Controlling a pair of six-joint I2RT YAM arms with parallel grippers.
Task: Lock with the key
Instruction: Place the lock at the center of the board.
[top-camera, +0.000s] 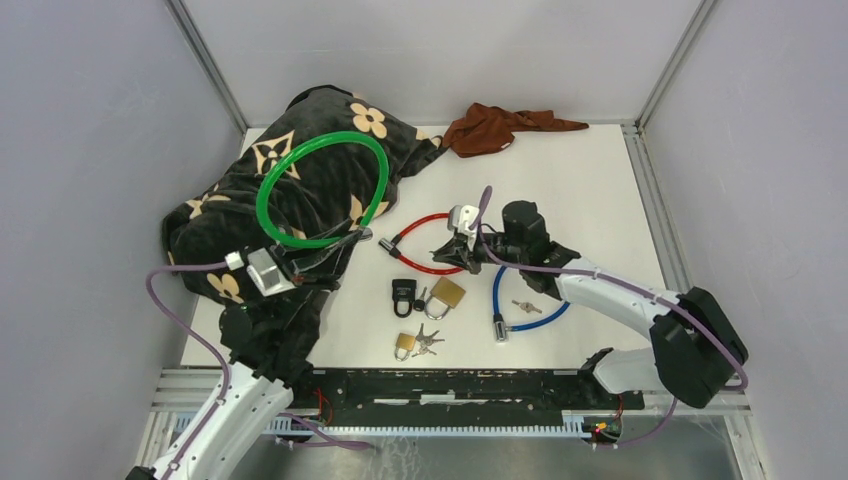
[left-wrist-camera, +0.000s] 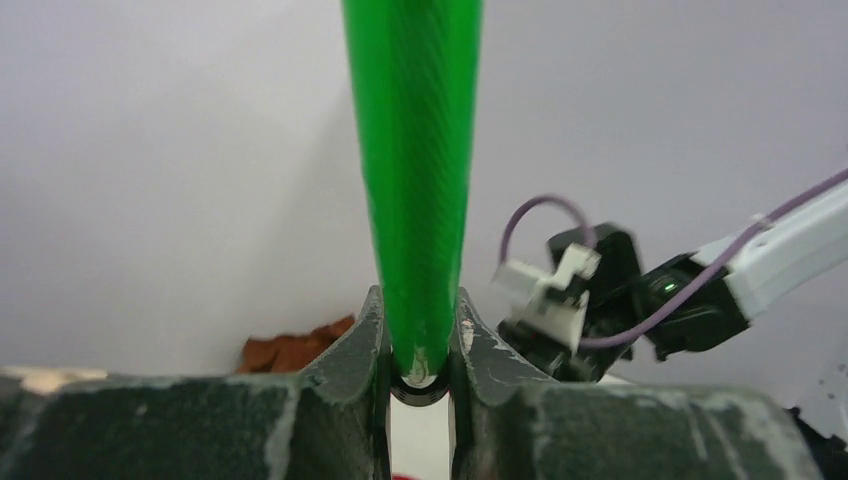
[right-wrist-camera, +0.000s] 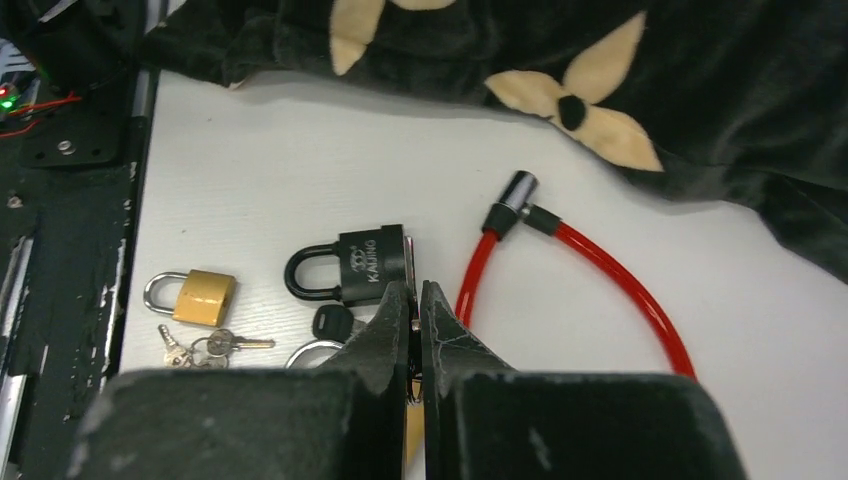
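A green cable lock (top-camera: 322, 190) stands up as a loop over the patterned blanket. My left gripper (top-camera: 345, 240) is shut on it just above its black end (left-wrist-camera: 420, 388), and the green cable (left-wrist-camera: 415, 180) rises between the fingers. My right gripper (top-camera: 462, 240) hovers over the red cable lock (top-camera: 420, 220). Its jaws stand pressed together in the right wrist view, with a thin metal key (right-wrist-camera: 414, 322) pinched between the fingertips (right-wrist-camera: 395, 310). Most of the key is hidden by the fingers.
A black padlock (right-wrist-camera: 365, 265) with its key, a brass padlock (top-camera: 447, 293), a small brass padlock (right-wrist-camera: 195, 297) with keys and a blue cable lock (top-camera: 530, 320) lie on the white table. The dark blanket (top-camera: 300, 140) fills the left, and a brown cloth (top-camera: 500, 127) lies at the back.
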